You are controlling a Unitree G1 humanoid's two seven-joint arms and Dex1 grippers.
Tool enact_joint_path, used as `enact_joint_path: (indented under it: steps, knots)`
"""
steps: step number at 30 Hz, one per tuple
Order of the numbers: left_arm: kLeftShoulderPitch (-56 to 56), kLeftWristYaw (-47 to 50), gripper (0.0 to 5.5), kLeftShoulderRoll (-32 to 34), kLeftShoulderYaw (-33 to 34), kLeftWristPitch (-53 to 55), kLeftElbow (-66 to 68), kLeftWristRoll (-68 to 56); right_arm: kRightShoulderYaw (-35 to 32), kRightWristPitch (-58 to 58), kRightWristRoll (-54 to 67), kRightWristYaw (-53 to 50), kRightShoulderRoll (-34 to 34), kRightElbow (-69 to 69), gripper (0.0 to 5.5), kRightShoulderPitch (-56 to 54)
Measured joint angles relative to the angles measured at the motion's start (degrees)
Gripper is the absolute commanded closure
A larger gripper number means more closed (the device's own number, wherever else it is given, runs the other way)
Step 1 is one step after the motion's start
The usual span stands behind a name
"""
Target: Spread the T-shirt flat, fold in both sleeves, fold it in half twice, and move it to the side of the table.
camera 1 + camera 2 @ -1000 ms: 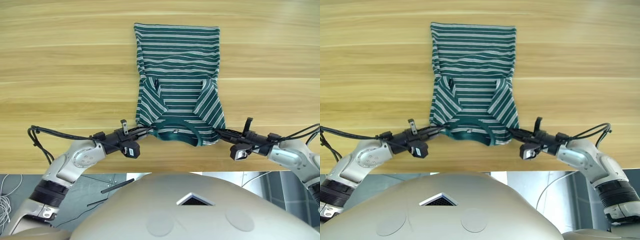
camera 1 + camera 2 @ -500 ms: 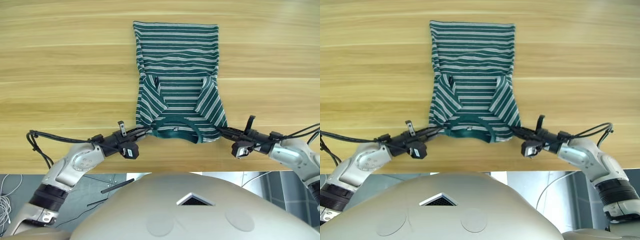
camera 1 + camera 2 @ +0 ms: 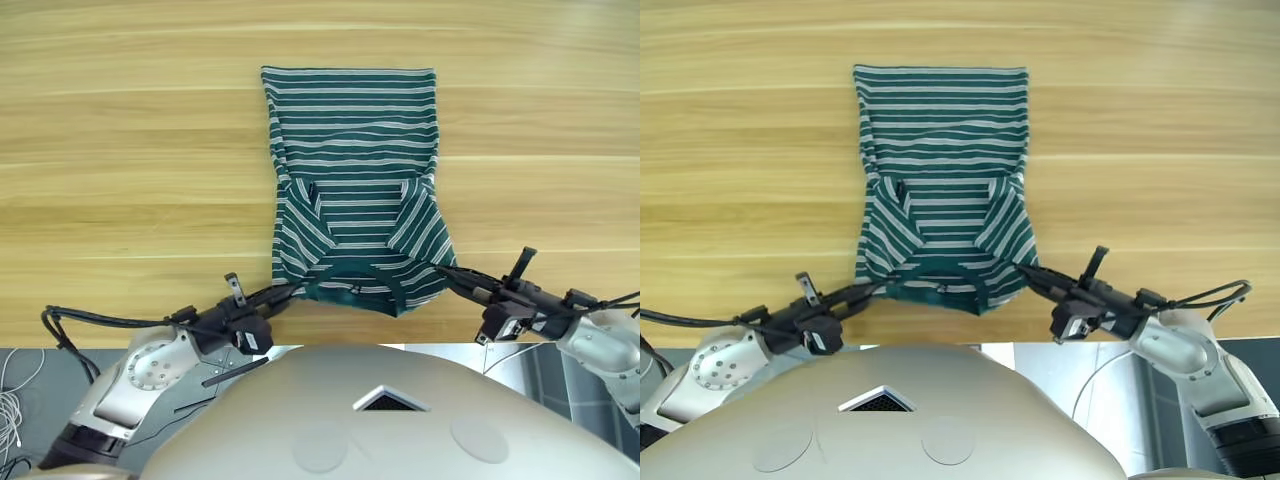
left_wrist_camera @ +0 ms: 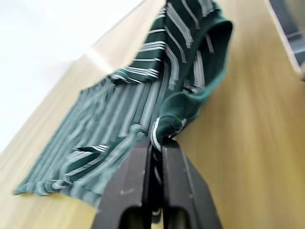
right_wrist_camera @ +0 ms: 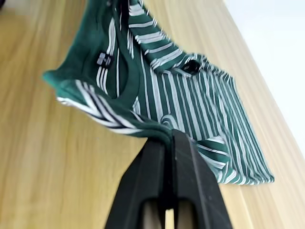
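Item: T-shirt (image 3: pixel 350 170), green striped, sleeves folded in. It lies lengthwise on the bench (image 3: pixel 120 150), collar end at the near edge. Left gripper (image 4: pixel 158 142) and right gripper (image 5: pixel 167 137): fingers pinched on the two near corners, slightly raised. Handling, as judged: light, limp, drapes readily; hold both corners evenly.

T-shirt (image 3: pixel 352 180) shoulder corners out of sight inside left gripper (image 3: pixel 288 289) and right gripper (image 3: pixel 440 269).
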Motion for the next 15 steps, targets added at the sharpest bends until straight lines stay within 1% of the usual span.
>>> enact_joint_path:
  steps: [2, 4, 6, 9, 11, 15]
  knots:
    - [-6.25, 0.64, 5.4, -2.29, 1.11, 0.9, 3.14, -2.68, 0.76, 0.39, 1.49, 0.26, 2.32, 0.84, 5.48, -4.83]
    - [-13.02, 1.12, 5.4, -6.75, 1.13, 2.77, 6.62, -5.23, 1.98, 3.24, 3.55, 0.51, 6.88, 4.48, 5.48, -12.17]
    - [-17.35, 1.32, 5.4, -9.46, 0.89, 4.18, 8.89, -6.0, 2.76, 4.75, 4.95, 0.87, 9.73, 6.43, 5.48, -17.43]
    - [-24.36, 3.95, 5.4, -14.18, 1.49, 7.59, 14.68, -5.28, 3.58, 7.94, 3.31, 0.18, 15.48, 13.05, 5.48, -26.49]
    - [-28.07, 4.91, 5.4, -15.63, 2.14, 8.44, 17.15, -4.95, 3.76, 9.1, 2.64, 0.0, 17.84, 16.03, 5.48, -30.77]
    - [-38.28, 7.24, 5.4, -18.93, 2.17, 8.68, 27.81, -1.88, 3.89, 11.5, -1.21, -2.6, 22.87, 25.93, 5.48, -40.47]
